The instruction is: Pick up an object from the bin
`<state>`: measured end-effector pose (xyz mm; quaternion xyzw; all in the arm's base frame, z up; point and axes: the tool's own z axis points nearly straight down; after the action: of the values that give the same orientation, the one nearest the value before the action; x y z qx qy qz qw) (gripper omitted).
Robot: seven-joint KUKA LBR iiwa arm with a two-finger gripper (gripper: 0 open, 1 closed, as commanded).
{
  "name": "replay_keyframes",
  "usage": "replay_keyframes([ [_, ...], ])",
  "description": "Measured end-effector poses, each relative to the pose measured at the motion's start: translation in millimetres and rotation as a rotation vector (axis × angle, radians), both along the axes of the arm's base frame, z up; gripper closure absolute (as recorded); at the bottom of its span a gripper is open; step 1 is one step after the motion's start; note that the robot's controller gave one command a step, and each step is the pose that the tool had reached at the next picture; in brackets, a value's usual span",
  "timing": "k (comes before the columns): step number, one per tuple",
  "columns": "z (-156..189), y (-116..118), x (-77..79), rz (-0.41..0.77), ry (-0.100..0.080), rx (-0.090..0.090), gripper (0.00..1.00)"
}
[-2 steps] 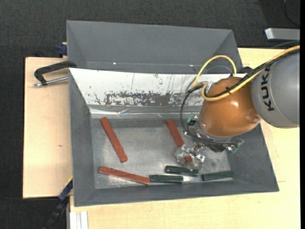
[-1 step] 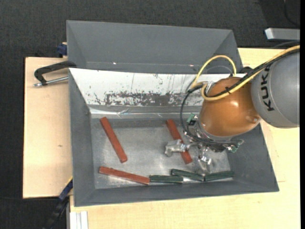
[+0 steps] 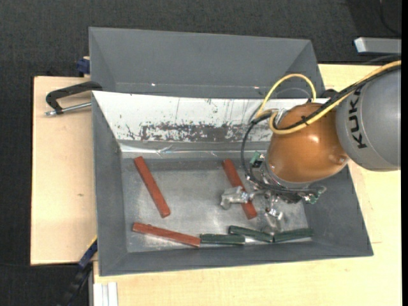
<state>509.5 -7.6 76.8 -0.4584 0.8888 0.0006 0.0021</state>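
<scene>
The gripper (image 3: 254, 208) stands open, astride the near end of a red stick (image 3: 233, 172) lying in the right half of the bin (image 3: 107, 196). The stick's long axis runs diagonally, from far-left to near-right.

The grey bin (image 3: 197, 203) bears a red stick (image 3: 151, 187) at nine o'clock, a second red stick (image 3: 166, 233) at seven, a third red stick (image 3: 231, 173) near the middle, and dark green sticks (image 3: 220, 239) from six to four.

Around me I've got a pale wooden tabletop and dark charcoal carpet (image 3: 191, 5), kinda speckled, running across the top and down the left. Light's flat and even.
</scene>
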Motion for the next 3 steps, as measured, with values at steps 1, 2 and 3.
replay_keyframes([
  [1,6,-11,-1.3,0.161,-0.001,0.0,0.0],
  [2,15,-7,12.9,0.667,-0.002,-0.001,1.0],
  [3,15,-7,12.8,0.667,0.0,-0.001,0.0],
])
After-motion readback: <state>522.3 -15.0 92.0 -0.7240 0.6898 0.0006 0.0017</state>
